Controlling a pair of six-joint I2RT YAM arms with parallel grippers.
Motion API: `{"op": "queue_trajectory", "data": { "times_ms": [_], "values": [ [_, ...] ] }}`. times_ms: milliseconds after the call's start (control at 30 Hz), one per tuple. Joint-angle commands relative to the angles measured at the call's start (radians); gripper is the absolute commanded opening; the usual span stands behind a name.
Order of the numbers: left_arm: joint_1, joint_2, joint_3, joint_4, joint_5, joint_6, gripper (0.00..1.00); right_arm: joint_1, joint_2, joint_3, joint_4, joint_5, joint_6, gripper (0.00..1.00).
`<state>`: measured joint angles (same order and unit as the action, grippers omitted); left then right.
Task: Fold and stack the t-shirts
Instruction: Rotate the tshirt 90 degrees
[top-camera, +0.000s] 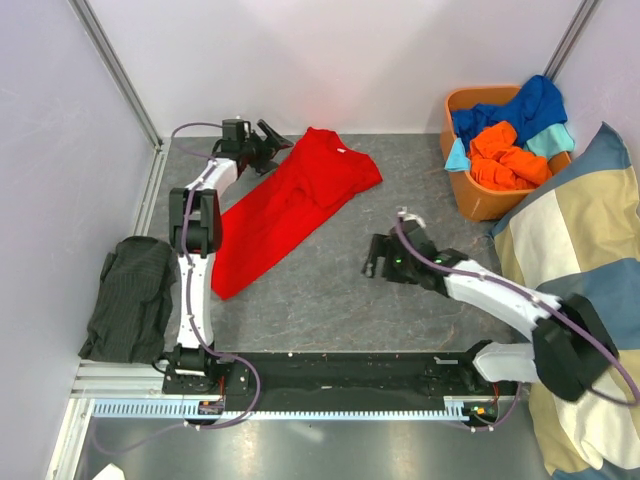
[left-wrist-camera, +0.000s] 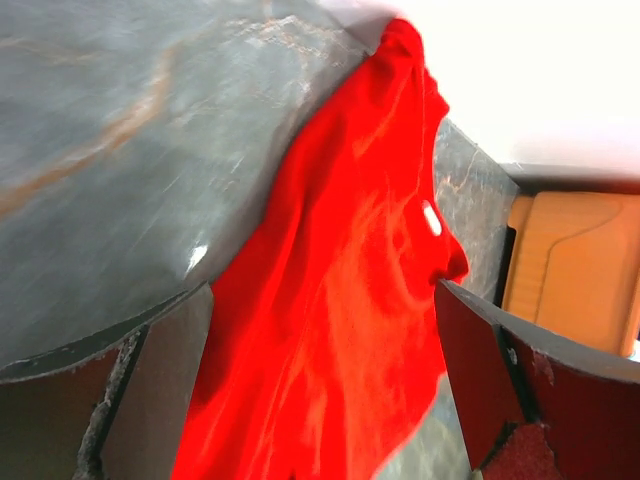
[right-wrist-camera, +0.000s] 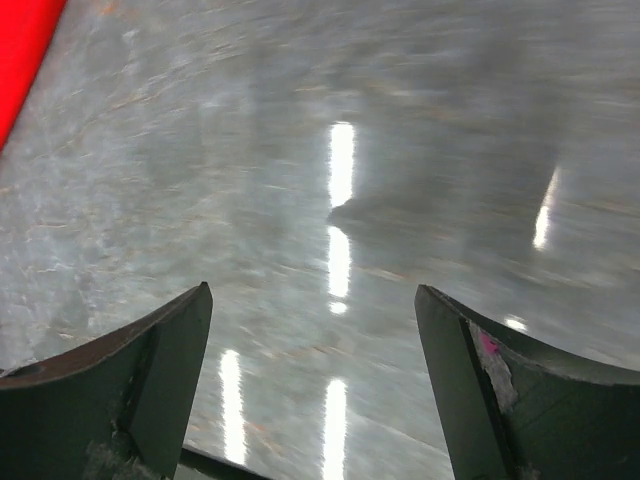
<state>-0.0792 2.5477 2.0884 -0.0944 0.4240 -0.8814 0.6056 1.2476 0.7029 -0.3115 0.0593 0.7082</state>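
Seemingly we are early on: the red fabric t-shirt (top-camera: 300, 195) lies folded into a long strip and unstacked, with left hand (top-camera: 279, 139) and right hand (top-camera: 372, 257) both released

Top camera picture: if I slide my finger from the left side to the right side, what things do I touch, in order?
A dark folded cloth → red t-shirt → orange basket holding more t-shirts → big checked cushion.
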Motion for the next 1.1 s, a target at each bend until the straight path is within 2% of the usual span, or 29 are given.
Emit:
{"op": "queue_trajectory", "data": {
  "times_ms": [0, 67, 100, 233, 400, 533, 667, 1067],
  "values": [
    [0.077, -0.278, -0.140, 0.044, -0.017, 0.082, 1.00, 0.141, 0.180, 0.118, 0.245, 0.016, 0.114, 0.91],
    [0.133, -0.351, -0.191, 0.029, -0.057, 0.148, 1.00, 0.210, 0.297, 0.163, 0.354, 0.027, 0.187, 0.89],
    [0.147, -0.421, -0.233, 0.018, -0.070, 0.168, 1.00, 0.232, 0.378, 0.190, 0.373, 0.031, 0.212, 0.89],
    [0.212, -0.570, -0.349, -0.002, -0.087, 0.231, 1.00, 0.345, 0.525, 0.329, 0.443, 0.115, 0.315, 0.85],
    [0.282, -0.737, -0.484, -0.011, -0.100, 0.272, 1.00, 0.450, 0.688, 0.509, 0.372, 0.180, 0.387, 0.83],
    [0.298, -0.820, -0.557, -0.011, -0.117, 0.288, 1.00, 0.485, 0.792, 0.648, 0.339, 0.198, 0.425, 0.83],
    [0.299, -0.853, -0.591, -0.018, -0.111, 0.297, 1.00, 0.496, 0.901, 0.739, 0.315, 0.189, 0.455, 0.83],
    [0.312, -0.880, -0.628, -0.016, -0.096, 0.291, 1.00, 0.493, 1.032, 0.866, 0.224, 0.194, 0.455, 0.83]
  ]
}}
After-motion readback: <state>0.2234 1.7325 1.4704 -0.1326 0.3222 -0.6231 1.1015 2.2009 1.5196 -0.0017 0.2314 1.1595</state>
